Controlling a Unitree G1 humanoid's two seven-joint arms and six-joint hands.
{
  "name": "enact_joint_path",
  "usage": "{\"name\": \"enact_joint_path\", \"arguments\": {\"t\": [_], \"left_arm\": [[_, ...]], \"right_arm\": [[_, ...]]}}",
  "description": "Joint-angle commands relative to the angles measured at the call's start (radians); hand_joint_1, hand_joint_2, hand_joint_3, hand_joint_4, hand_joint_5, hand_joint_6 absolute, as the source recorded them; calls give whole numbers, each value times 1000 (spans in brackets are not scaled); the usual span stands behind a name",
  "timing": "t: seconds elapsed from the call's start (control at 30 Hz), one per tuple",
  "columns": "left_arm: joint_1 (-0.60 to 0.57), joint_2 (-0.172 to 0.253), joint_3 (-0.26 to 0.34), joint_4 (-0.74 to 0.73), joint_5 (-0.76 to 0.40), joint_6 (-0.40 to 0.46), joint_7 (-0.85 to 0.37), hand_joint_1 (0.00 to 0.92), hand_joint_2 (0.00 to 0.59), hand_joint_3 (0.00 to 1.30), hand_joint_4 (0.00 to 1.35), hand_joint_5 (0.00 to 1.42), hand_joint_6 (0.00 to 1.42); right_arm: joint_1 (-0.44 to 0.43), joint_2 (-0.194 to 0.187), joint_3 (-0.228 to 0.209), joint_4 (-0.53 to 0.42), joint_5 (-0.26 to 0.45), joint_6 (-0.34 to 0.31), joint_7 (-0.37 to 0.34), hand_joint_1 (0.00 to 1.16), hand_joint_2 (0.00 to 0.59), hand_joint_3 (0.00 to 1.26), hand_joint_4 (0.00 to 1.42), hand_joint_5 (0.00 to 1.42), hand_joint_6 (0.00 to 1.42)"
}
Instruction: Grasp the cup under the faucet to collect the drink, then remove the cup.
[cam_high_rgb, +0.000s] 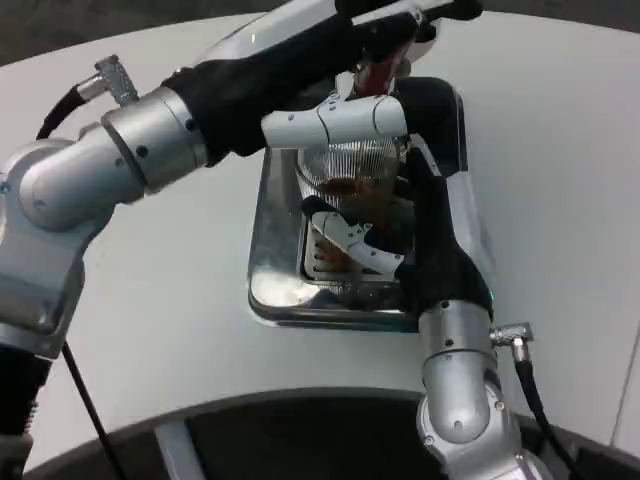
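Two silver forearms meet over the round white table (150, 300). On it sits a shiny rectangular steel drip tray (275, 290). Above the tray stands an upright ribbed clear plastic cup (350, 165), brown drink inside, the right hand (350, 250) closing around it. The left hand (340, 122) is held well above the cup, fingers' state unclear.

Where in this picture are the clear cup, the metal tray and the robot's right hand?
Cup (345, 170): head view, on its ribbed clear wall.
Tray (275, 215): head view, on its bare left side.
Right hand (350, 250): head view, on its white fingers at the cup.
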Motion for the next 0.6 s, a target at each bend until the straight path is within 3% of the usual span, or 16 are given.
{"name": "enact_joint_path", "arguments": {"t": [0.03,0.6], "left_arm": [[33,25,-4,4,17,1,-28,0,96,108,0,72,198],[55,24,14,-33,13,-5,-18,0,94,99,5,85,208]], "right_arm": [[10,40,18,19,-10,6,-30,783,246,209,369,467,661],[67,33,12,-43,-28,-29,-133,791,249,380,519,650,919]]}}
